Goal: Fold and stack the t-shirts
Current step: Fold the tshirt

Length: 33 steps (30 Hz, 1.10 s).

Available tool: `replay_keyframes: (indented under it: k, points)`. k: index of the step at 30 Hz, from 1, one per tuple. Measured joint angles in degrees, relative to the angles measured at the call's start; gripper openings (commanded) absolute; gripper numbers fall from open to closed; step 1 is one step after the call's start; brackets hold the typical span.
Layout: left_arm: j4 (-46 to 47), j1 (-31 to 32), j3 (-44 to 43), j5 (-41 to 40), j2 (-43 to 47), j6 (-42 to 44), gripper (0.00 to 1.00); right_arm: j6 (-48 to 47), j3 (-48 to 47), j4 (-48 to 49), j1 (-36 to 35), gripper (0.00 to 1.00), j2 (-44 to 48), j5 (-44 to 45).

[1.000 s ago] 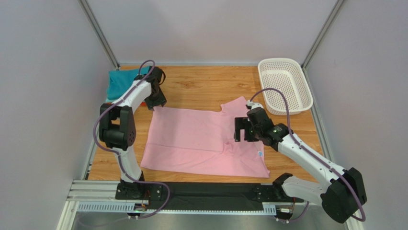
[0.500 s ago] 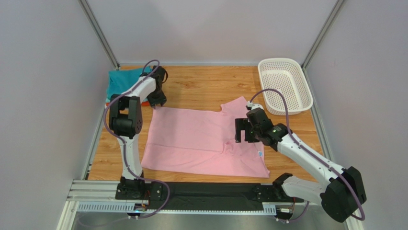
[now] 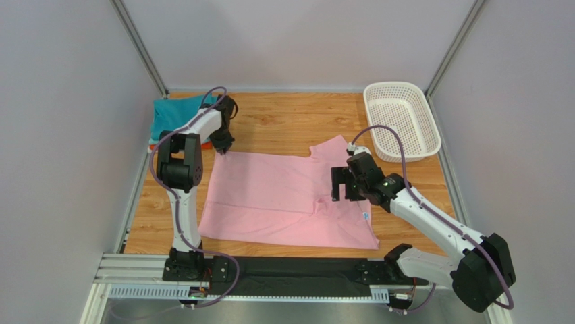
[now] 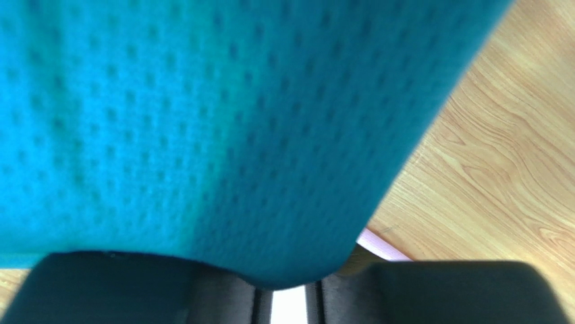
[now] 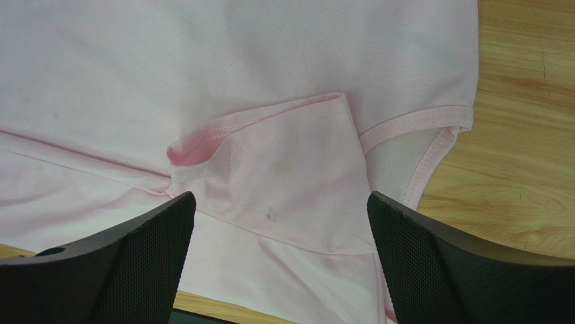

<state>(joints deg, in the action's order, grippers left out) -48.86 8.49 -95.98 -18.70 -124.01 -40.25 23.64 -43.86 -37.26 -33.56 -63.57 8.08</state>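
At least three shirts to count out there: one pink shirt (image 3: 270, 196), one teal shirt (image 3: 169, 113), one orange-red shirt. One white basket (image 3: 395, 85), just the one. Two robot arms on the job, the left arm (image 3: 181, 223) and the right arm (image 3: 432, 217). And one wooden table (image 3: 283, 125) carrying the lot.

The wooden counter (image 3: 283, 125) carries a pink t-shirt (image 3: 270, 196) spread flat across its middle, a folded teal t-shirt (image 3: 165, 118) in the far left corner, and a white perforated basket (image 3: 395, 86) in the far right corner.
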Motion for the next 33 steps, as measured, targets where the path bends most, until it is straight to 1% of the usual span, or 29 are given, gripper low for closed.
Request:
replay_keyframes:
  k: [1,3,12,17,23,29,33]
  points:
    - [0.00,0.00,0.00,0.00,0.00,-0.02,0.14,0.00,0.00,0.00,0.00,1.00,0.00,0.02]
    - [0.00,0.00,0.00,0.11,-0.04,-0.02,0.00,0.00,0.00,-0.02,0.00,1.00,0.00,0.00]
    - [0.55,-0.07,0.74,0.72,0.44,0.76,0.00,-0.02,-1.09,-0.24,0.00,1.00,-1.01,0.28]
    - [1.33,-0.11,4.70,2.36,3.43,1.01,0.00,-0.04,-9.05,-0.81,0.50,1.00,-5.81,1.46]
    - [1.60,-0.13,7.34,3.82,7.65,1.38,0.00,0.37,-22.75,0.39,5.35,1.00,-18.16,1.36]
    - [2.29,-0.13,8.11,4.92,9.84,1.77,0.00,0.50,-38.01,0.87,10.51,0.99,-35.67,3.28]
    - [2.38,-0.13,8.74,5.16,10.16,1.88,0.00,0.50,-50.42,-0.50,12.72,0.98,-48.85,4.92]
